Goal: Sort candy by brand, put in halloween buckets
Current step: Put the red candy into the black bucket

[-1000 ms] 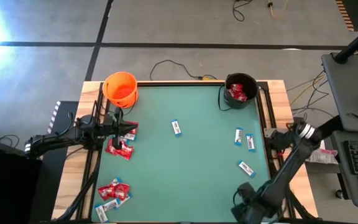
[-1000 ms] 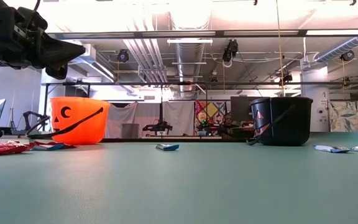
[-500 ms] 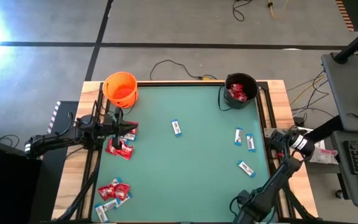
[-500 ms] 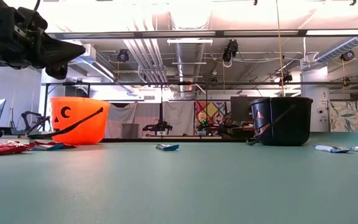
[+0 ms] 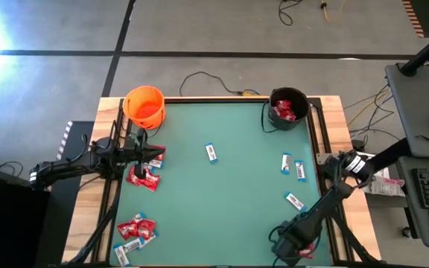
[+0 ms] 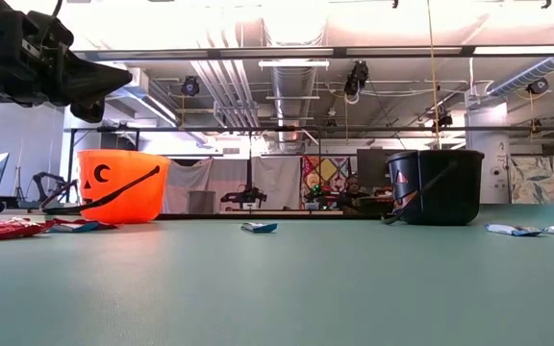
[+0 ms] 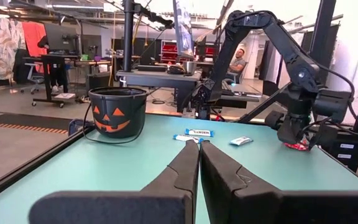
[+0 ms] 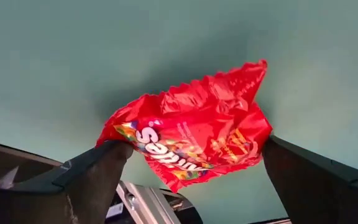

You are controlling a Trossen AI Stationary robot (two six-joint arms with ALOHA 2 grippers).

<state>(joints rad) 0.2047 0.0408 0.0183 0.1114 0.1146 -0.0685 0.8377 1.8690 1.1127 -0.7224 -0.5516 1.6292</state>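
Note:
A red candy packet (image 8: 191,146) lies flat on the green table near its front right corner. My right gripper (image 8: 194,152) hangs open over it, slanting down, one finger at each end of the packet; the high view shows this gripper (image 5: 290,247) too. My left gripper (image 7: 199,152) is shut and level at the table's left side, above a pile of red packets (image 5: 143,177). The orange bucket (image 5: 144,106) stands at the far left. At the far right, the black bucket (image 5: 288,108) holds red packets. Light blue bars (image 5: 211,152) (image 5: 295,201) lie scattered on the table. My right gripper has one fingertip (image 8: 114,155) at one end of the red packet and the other fingertip (image 8: 278,149) at its crimped end. I cannot tell whether either touches it. The packet lies flat on the table.
More red packets and a blue bar (image 5: 135,229) lie at the near left corner. Two blue bars (image 5: 292,166) lie side by side at the right. A wooden rim (image 5: 334,112) frames the table. Bare green surface lies in the middle and near centre.
My right gripper has come down toward the red packet at the table's near right corner, rolling as it sank, and its arm has folded lower over the right edge. My left arm and all the candy have kept still.

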